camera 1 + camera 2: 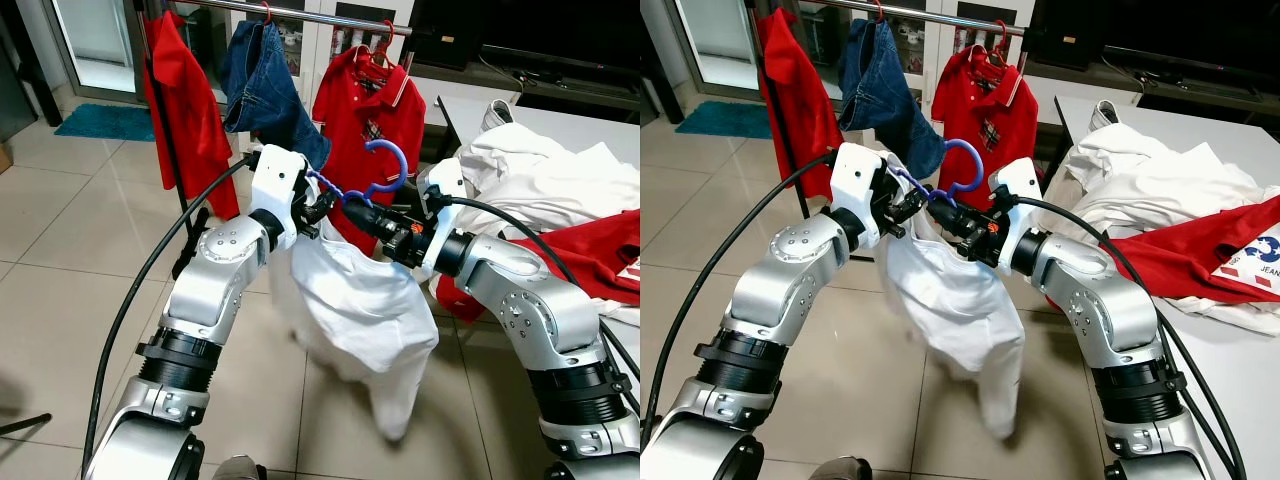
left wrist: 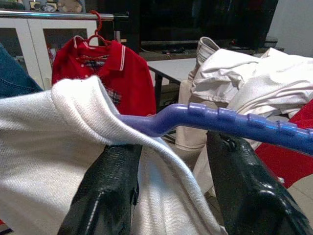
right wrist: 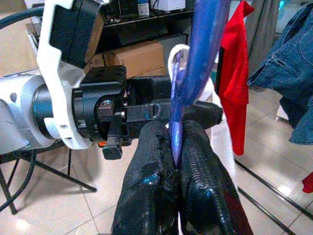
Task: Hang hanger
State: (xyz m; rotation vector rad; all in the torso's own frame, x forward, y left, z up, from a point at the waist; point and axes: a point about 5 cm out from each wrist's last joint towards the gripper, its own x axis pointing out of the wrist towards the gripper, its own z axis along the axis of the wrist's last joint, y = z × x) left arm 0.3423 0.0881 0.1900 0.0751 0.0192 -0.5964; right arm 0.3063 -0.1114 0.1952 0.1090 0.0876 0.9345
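Observation:
A blue plastic hanger [image 1: 390, 165] carries a white shirt [image 1: 350, 300] that hangs down between my two arms. My right gripper [image 1: 357, 213] is shut on the hanger just below its hook; the right wrist view shows both fingers [image 3: 195, 166] pinching the blue bar [image 3: 200, 58]. My left gripper [image 1: 322, 207] is at the hanger's shoulder from the other side. Its fingers [image 2: 110, 191] stand apart under the blue arm [image 2: 220, 120], with white cloth [image 2: 49, 142] draped over one of them. The metal clothes rail [image 1: 300, 12] runs above and beyond the hook.
On the rail hang a red garment [image 1: 185, 100], blue jeans [image 1: 265, 85] and a red polo [image 1: 370, 110] on a red hanger. A white table [image 1: 560, 125] at the right holds piled white and red clothes. A teal mat [image 1: 105, 122] lies far left on the tiled floor.

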